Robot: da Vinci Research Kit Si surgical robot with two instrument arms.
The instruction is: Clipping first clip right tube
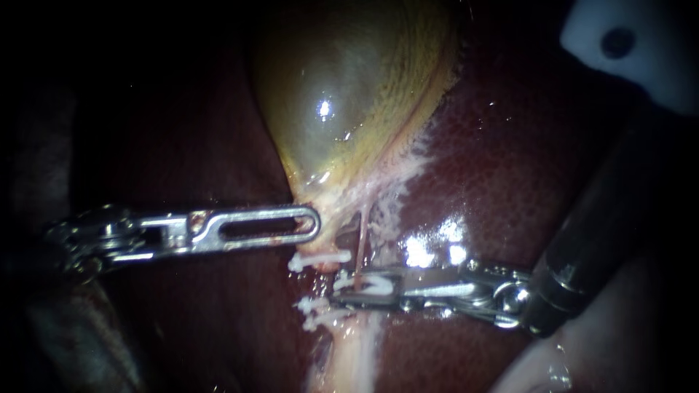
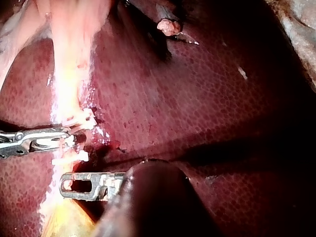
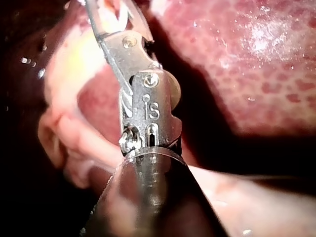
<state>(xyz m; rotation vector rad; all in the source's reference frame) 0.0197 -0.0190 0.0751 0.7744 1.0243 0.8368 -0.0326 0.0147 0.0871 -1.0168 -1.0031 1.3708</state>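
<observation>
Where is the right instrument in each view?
Endoscope: right instrument lower centre, tip at the thin tube.
Left wrist: beside the left instrument, tip between white clips.
Right wrist: fills the middle, tip farthest out.
Landmark: white clips, also beside its endoscope tip; unclear in right wrist.

Gallbladder (image 1: 349, 94) on the liver (image 1: 524, 189)

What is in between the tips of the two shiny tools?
A white clip lies between the left instrument and the right instrument, on pale tissue below the gallbladder; the endoscope view shows it.
</observation>
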